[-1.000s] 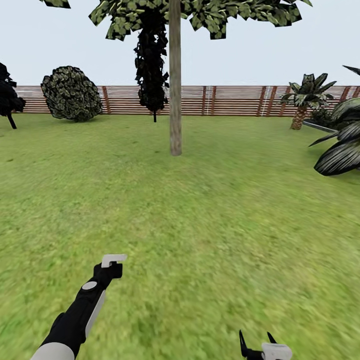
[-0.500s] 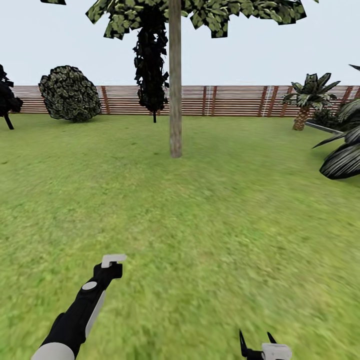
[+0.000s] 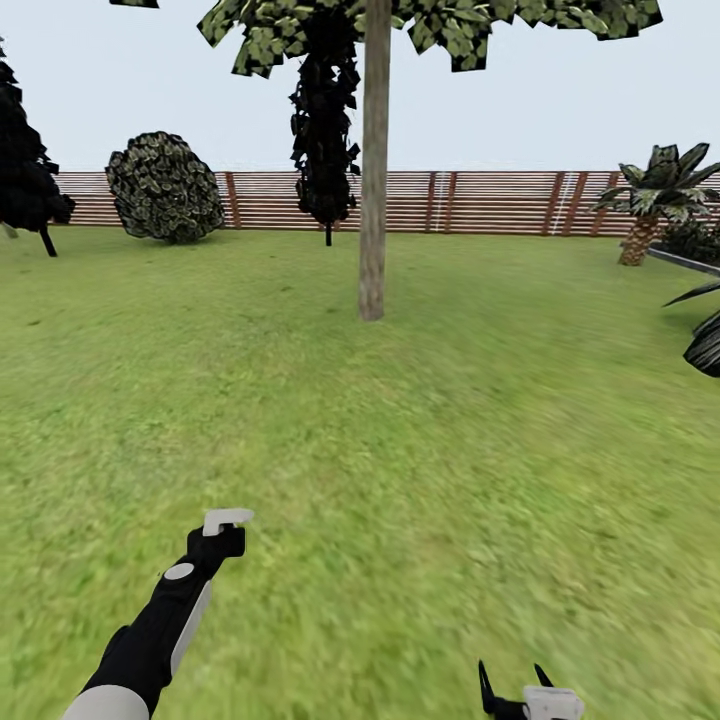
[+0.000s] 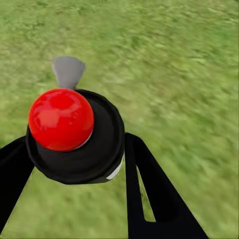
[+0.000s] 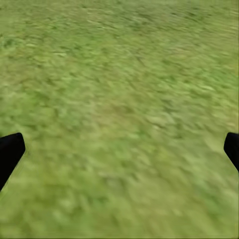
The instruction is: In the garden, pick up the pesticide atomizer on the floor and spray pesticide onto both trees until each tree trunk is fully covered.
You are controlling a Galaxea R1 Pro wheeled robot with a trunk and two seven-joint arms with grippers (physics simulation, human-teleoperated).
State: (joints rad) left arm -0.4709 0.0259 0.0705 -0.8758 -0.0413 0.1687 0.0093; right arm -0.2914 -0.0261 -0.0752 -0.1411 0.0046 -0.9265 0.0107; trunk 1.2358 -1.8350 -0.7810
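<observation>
Near end first: the left gripper [image 4: 74, 164] is clamped on the pesticide atomizer [image 4: 74, 134], black fingers [image 4: 149, 199] flanking its round dark body, red knob and pale grey nozzle facing the camera in the left wrist view. In the head view the same atomizer [image 3: 226, 530] sits at the tip of the left arm, white part up, low over the lawn [image 3: 400, 450], same spot in frame as a second ago, so the arm isn't moving relative to the head. The right gripper [image 3: 515, 690] is at the bottom edge, fingers [image 5: 10, 154] spread wide with nothing but grass between them, empty. What changes is the view: tree trunk [image 3: 373, 180], round bush [image 3: 165, 187] and palm [image 3: 655, 195] all slide right across the frame over the last second, and a dark tree [image 3: 30, 170] comes in at the left edge, so the base or head is yawing left, not the scene moving. The trunk base also sits slightly lower in frame, which reads as slight forward progress. Judgement: pickup is done, this is transit; the trunk is well apart from the nozzle, no white specks on its bark, spraying not yet started. Fence [image 3: 480, 200] runs along the back. Second tree to treat: can't tell which from here.
</observation>
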